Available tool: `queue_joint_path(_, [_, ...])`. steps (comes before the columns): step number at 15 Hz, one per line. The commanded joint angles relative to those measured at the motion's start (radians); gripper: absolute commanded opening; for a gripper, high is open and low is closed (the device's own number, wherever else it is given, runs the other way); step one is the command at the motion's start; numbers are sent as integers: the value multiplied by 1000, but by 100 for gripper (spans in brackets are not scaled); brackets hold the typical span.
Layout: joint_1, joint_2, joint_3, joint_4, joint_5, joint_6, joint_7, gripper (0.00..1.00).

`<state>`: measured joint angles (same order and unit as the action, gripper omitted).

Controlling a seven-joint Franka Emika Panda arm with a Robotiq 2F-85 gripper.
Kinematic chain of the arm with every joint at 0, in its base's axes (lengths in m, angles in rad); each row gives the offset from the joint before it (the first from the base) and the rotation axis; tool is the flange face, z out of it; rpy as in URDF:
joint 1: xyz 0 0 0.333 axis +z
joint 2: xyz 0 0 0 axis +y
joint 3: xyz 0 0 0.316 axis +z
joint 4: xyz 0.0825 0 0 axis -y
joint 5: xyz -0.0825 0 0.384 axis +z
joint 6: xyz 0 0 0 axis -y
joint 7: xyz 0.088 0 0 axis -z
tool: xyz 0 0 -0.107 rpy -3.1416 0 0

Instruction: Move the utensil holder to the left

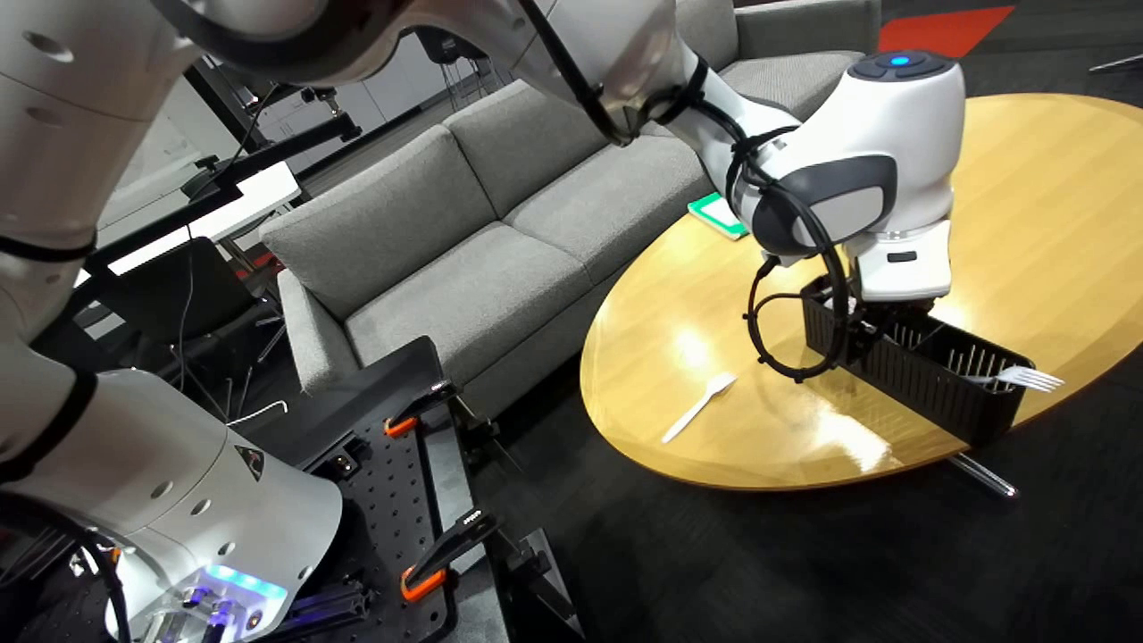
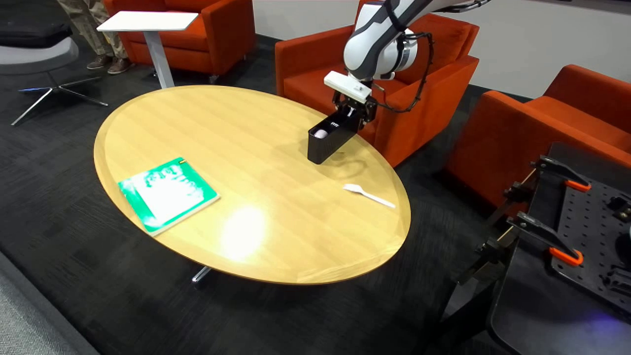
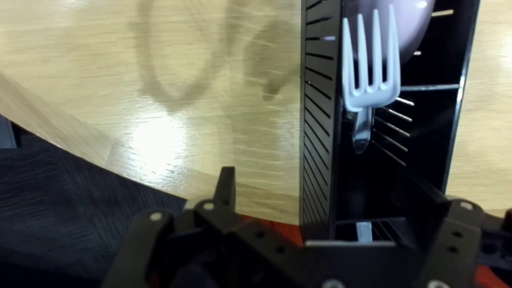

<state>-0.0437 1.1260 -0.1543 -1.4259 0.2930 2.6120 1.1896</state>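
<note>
The utensil holder [image 1: 946,384] is a long black slotted box with dividers, at the table's edge in both exterior views [image 2: 329,145]. In the wrist view the holder [image 3: 318,120] runs down the right half. A white fork [image 3: 371,86] and a pale round object [image 3: 400,24] are inside it. My gripper [image 3: 324,178] is over the holder's middle, also seen in both exterior views [image 1: 880,326] [image 2: 352,106]. Its fingers are apart. The left finger is outside the slotted wall with a gap; the right fingertip is dark and blends with the holder. The holder touches the table.
A lone white utensil [image 1: 701,406] lies on the oval wooden table [image 2: 276,246]. A green book [image 2: 170,195] lies near the table's other edge. An orange armchair [image 2: 434,103] stands close behind the holder. A grey sofa [image 1: 500,241] stands along the table.
</note>
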Motion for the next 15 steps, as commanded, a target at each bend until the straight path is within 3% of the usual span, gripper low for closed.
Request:
queue_joint_path(1, [0, 64, -12, 88, -3, -33, 51, 100])
queue_joint_path(2, [-1, 76, -10, 101, -3, -33, 57, 75])
queue_joint_path(4, [-3, 96, -8, 125, -5, -33, 60, 68])
queue_joint_path(12, [2, 138, -11, 185, -10, -32, 72, 5])
queue_joint_path(13, [2, 140, -12, 189, -11, -32, 72, 0])
queue_joint_path(15, [4, 136, -12, 186, -12, -30, 70, 0])
